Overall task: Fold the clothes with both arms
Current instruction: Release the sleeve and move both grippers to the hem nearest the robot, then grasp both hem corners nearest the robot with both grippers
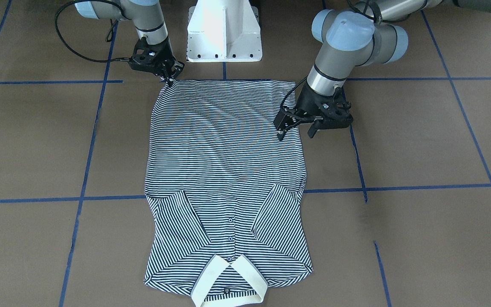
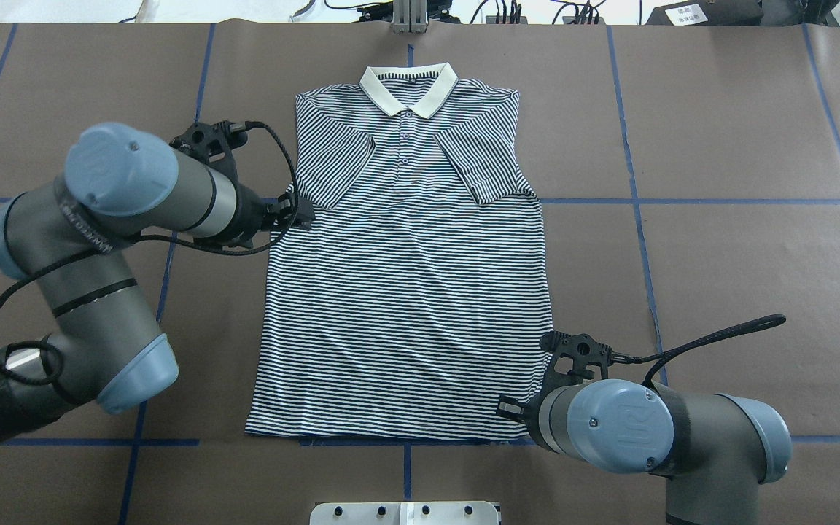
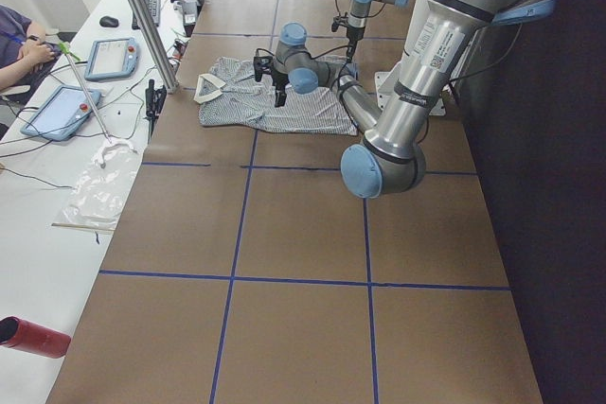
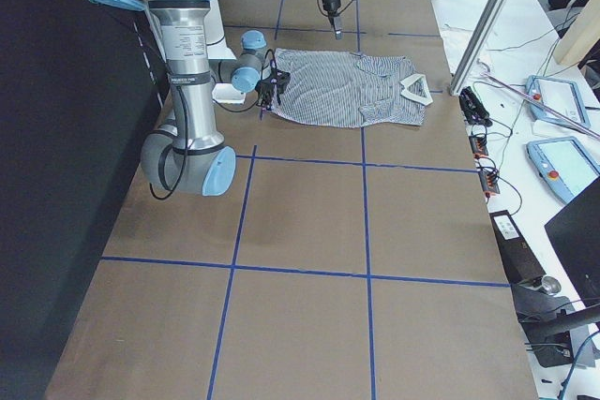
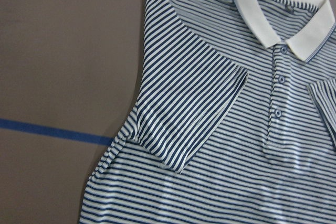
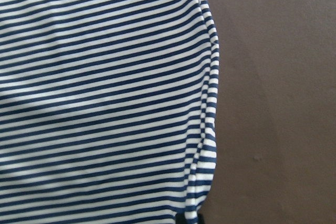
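Polo shirt [image 2: 405, 292] flat — left gripper [image 1: 296, 133] straddles edge.

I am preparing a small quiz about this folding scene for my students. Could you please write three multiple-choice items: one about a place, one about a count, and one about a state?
1. Where is the right gripper?
A. at the collar
B. at a hem corner of the polo shirt
C. on a button

2. How many sleeves lie folded onto the shirt's front?
A. none
B. one
C. two

3. How do the fingers of the left gripper stand?
A. apart
B. closed on a button
C. closed on the collar

Key:
1 B: in the front-facing view its tips meet the hem's corner.
2 C: both sleeves lie slanted over the chest.
3 A: a clear gap shows between them at the shirt's side edge.
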`<state>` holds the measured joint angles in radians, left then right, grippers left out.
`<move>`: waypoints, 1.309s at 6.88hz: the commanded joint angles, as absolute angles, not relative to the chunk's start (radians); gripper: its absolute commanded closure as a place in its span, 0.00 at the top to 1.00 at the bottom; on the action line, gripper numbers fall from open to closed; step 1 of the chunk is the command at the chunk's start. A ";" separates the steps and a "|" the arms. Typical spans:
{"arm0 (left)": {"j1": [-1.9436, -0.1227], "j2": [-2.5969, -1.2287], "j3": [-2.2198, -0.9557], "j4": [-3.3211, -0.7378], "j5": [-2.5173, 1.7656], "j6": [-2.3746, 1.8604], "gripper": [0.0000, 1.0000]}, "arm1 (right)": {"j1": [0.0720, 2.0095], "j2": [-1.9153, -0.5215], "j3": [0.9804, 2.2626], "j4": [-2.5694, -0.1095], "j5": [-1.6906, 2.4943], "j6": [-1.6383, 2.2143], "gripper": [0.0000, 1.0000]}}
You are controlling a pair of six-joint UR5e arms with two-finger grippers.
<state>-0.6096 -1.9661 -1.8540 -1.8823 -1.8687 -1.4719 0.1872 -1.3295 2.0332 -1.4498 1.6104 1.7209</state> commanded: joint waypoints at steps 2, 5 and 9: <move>-0.346 -1.838 -2.023 -1.696 -1.736 -1.786 0.99 | 0.202 -1.322 2.048 -1.448 1.617 1.715 0.00; -0.230 -1.827 -2.005 -1.689 -1.644 -1.931 0.94 | 0.201 -1.312 2.051 -1.448 1.615 1.715 0.00; -0.215 -1.784 -1.996 -1.692 -1.643 -1.956 0.91 | 0.202 -1.310 2.052 -1.448 1.614 1.713 0.00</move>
